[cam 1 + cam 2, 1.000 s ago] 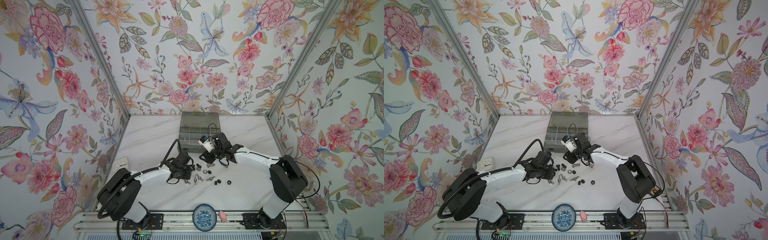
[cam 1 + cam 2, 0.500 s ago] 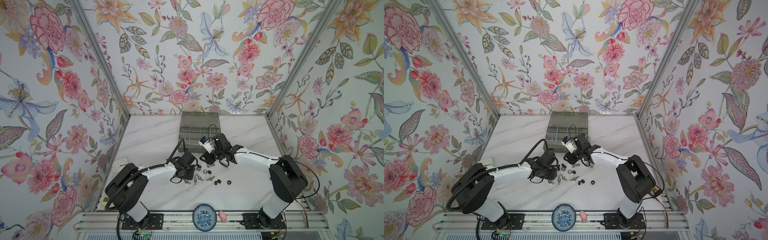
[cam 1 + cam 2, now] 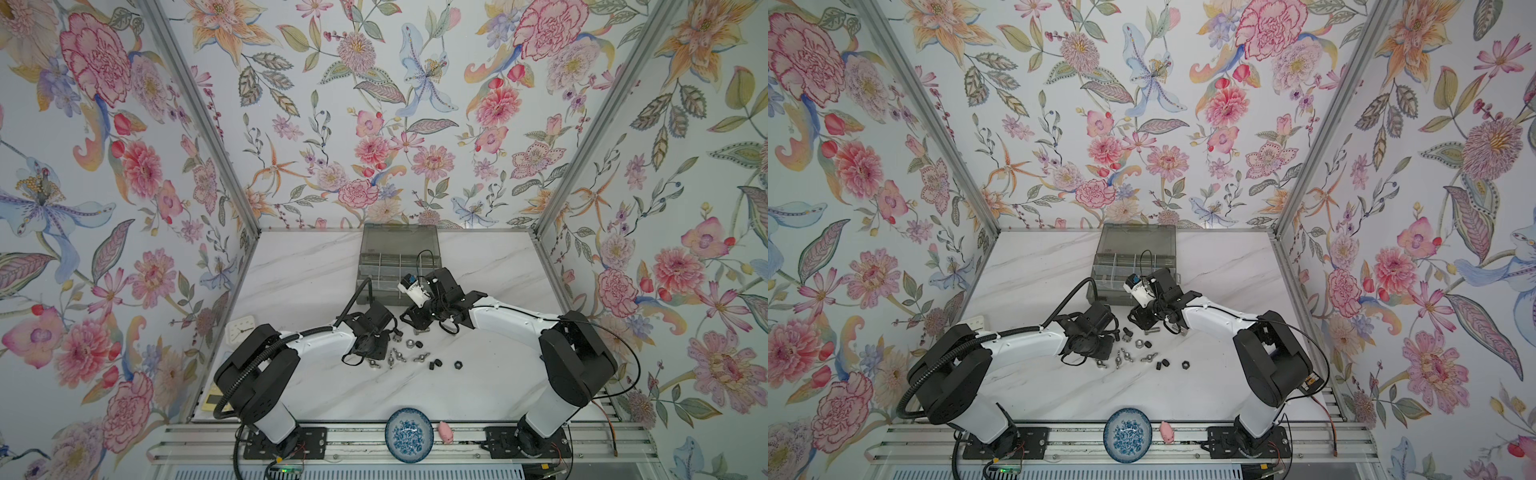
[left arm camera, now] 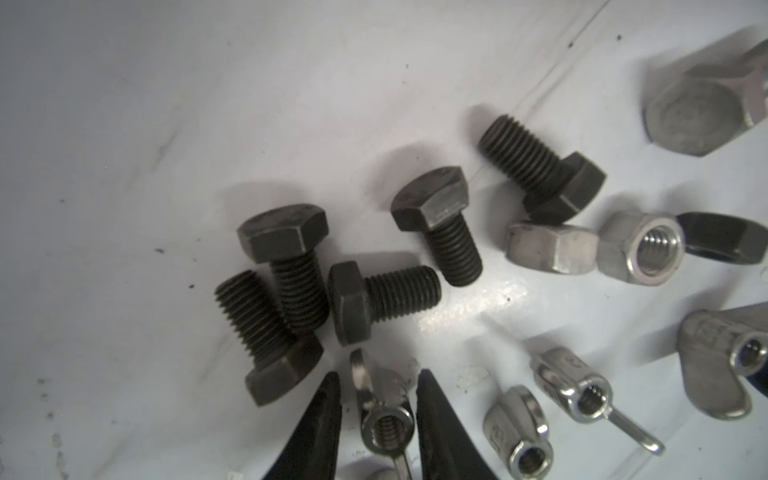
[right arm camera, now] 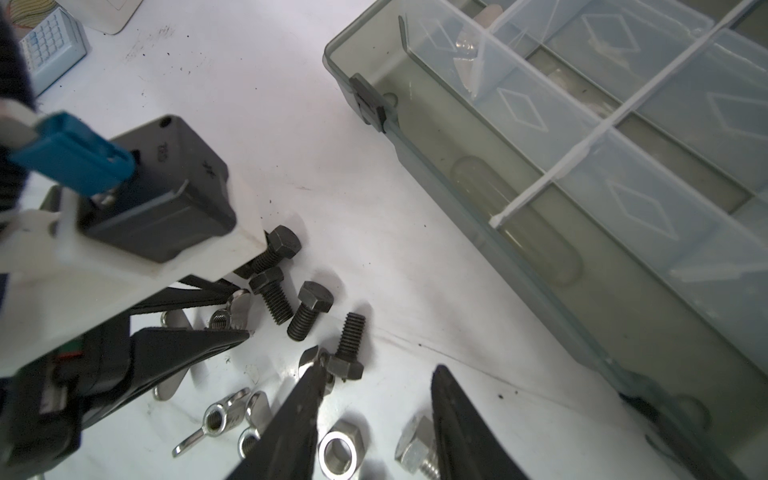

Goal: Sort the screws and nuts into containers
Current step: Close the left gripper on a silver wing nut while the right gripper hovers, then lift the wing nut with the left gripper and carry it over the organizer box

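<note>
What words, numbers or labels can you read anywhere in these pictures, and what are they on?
No text is readable anywhere.
Embossed marks on the black housing: too blurred to read.
Stamp on a wing nut: too blurred.
Face of the small white clock: any numerals too small.
</note>
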Controlling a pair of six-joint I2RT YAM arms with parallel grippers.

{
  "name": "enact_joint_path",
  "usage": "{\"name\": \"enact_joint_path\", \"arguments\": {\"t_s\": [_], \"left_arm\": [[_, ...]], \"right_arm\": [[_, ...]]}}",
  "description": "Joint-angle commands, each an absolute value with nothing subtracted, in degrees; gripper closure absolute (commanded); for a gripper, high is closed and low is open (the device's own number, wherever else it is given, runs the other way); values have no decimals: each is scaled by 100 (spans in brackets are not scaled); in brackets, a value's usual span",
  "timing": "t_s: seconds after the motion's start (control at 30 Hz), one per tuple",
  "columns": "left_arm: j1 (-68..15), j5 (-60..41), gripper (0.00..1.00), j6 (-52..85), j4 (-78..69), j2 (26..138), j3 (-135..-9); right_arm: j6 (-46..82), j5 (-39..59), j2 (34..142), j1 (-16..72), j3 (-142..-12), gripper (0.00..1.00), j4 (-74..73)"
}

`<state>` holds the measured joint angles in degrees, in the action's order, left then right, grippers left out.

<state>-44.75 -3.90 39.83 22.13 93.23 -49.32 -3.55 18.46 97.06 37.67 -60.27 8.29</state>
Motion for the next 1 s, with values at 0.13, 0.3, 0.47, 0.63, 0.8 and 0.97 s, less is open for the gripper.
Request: {"name": "enact_joint_path", "arguments": {"t_s": [0.13,0.3,0.47,0.63,0.8,0.97], "left_arm": [[-4575,-342,72,3828,2608,9532,-5018],[-4591,-358,79,3814,2613,9538,-5019],[-4597,-386,100,3779,2602,9550,-5019],[-4594,-301,100,3718,2645,9512,-5113],[-4575,-172,100,3585,2669,9208,-5306],[-4334,-165,100,3290,2683,9000,-5749]], "right_arm": [[-264,1811,9564,3744,-5960,54,829],[-266,1815,9545,3747,-5963,54,820],[-255,1813,9536,3744,-5942,54,815],[-260,1815,9488,3749,-5924,54,824],[-238,1856,9388,3534,-5902,54,810],[-201,1981,9242,3457,-5846,54,704]]}}
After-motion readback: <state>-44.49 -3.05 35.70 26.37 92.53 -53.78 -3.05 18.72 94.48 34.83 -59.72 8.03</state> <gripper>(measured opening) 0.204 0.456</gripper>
